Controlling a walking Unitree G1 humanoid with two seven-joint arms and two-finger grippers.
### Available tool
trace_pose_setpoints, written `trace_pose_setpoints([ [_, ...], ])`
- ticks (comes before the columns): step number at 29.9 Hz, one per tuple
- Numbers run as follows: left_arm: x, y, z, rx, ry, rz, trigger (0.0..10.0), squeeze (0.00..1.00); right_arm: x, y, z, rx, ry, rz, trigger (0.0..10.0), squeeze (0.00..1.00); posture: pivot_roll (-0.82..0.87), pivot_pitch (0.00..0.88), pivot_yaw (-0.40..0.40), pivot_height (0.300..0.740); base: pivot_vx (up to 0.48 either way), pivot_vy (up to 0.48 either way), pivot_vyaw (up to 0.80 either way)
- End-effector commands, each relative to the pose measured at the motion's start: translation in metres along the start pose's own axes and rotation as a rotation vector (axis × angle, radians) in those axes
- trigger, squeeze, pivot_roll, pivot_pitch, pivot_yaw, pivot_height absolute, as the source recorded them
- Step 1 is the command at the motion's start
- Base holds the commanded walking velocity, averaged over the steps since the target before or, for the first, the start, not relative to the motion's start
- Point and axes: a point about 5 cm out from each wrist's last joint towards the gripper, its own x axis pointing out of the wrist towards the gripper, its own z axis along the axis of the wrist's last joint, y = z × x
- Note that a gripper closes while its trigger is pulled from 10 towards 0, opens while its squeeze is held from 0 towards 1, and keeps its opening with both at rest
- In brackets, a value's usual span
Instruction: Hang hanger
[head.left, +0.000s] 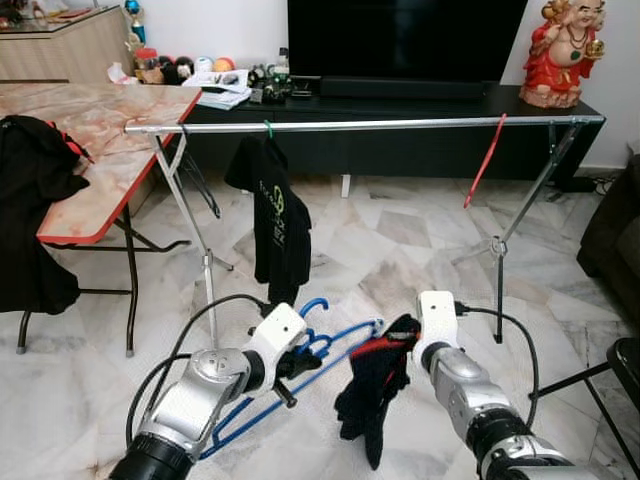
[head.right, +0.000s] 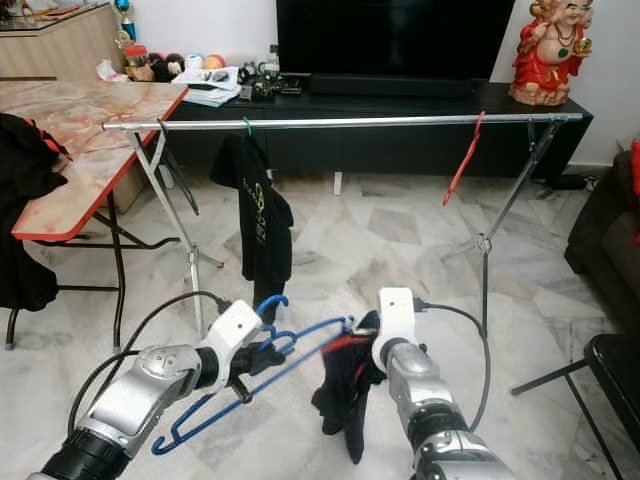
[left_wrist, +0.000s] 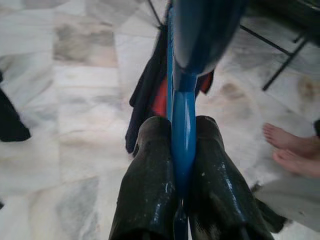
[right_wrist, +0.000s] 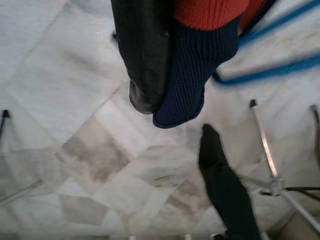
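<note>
While left tool (left_wrist: 182, 200) clamps blue hanger (head.left: 345, 345), right tool (right_wrist: 165, 65) seemingly pinches dark garment (head.left: 375, 395), rail (head.left: 400, 124) ahead.

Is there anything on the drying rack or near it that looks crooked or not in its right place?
Yes. The red hanger hangs empty and tilted on the rail, unlike the black shirt, which hangs straight. A person's bare feet also stand on the floor close to the left gripper holding the blue hanger.
</note>
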Motion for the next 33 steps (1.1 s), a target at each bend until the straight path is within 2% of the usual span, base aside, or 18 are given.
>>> trace_pose_setpoints([
  [1,-0.004,-0.003,0.001,0.016,0.005,-0.042,10.0,0.00,0.001,-0.002,0.012,0.004,-0.043,-0.013,10.0,0.00,0.08,0.000,-0.018,0.740,0.000,0.000,0.00],
  [5,-0.008,-0.005,-0.003,0.030,0.029,-0.073,10.0,0.00,0.001,-0.003,0.013,-0.011,-0.048,-0.022,10.0,0.00,0.09,0.000,-0.018,0.740,0.000,0.000,0.00],
  [7,-0.014,-0.007,-0.011,0.075,0.090,-0.106,10.0,0.00,0.001,-0.004,0.015,-0.016,-0.050,-0.029,10.0,0.00,0.09,0.000,-0.018,0.740,0.000,0.000,0.00],
  [10,-0.017,-0.007,-0.015,0.092,0.114,-0.114,10.0,0.00,0.001,-0.005,0.016,-0.018,-0.050,-0.031,10.0,0.00,0.09,0.000,-0.021,0.740,0.000,0.000,0.00],
  [13,-0.029,-0.003,-0.019,0.137,0.153,-0.127,10.0,0.00,0.001,-0.007,0.016,-0.024,-0.046,-0.042,10.0,0.00,0.09,0.000,-0.023,0.740,0.000,0.000,0.00],
  [18,-0.046,-0.016,-0.010,0.147,0.104,-0.284,10.0,0.00,0.000,-0.012,0.013,-0.039,-0.028,-0.080,10.0,0.00,0.09,0.000,-0.025,0.740,0.000,0.000,0.00],
  [26,-0.040,-0.025,0.005,0.111,0.023,-0.332,10.0,0.00,0.001,-0.008,0.013,-0.025,-0.025,-0.073,10.0,0.00,0.09,0.000,-0.023,0.740,0.000,0.000,0.00],
  [28,-0.032,-0.023,0.010,0.119,0.004,-0.273,10.0,0.00,0.002,-0.004,0.015,-0.017,-0.030,-0.058,10.0,0.00,0.10,0.000,-0.024,0.740,0.000,0.000,0.00],
  [29,-0.032,-0.023,0.010,0.119,0.004,-0.273,10.0,0.00,0.002,-0.004,0.015,-0.017,-0.030,-0.058,10.0,0.00,0.10,0.000,-0.024,0.740,0.000,0.000,0.00],
  [31,-0.026,-0.014,0.012,0.126,-0.002,-0.172,10.0,0.00,0.002,-0.002,0.017,-0.014,-0.036,-0.047,10.0,0.00,0.10,0.000,-0.023,0.740,0.000,0.000,0.00],
  [33,-0.025,-0.010,0.012,0.122,0.007,-0.133,10.0,0.00,0.002,-0.001,0.018,-0.012,-0.038,-0.045,10.0,0.00,0.09,0.000,-0.022,0.740,0.000,0.000,0.00],
])
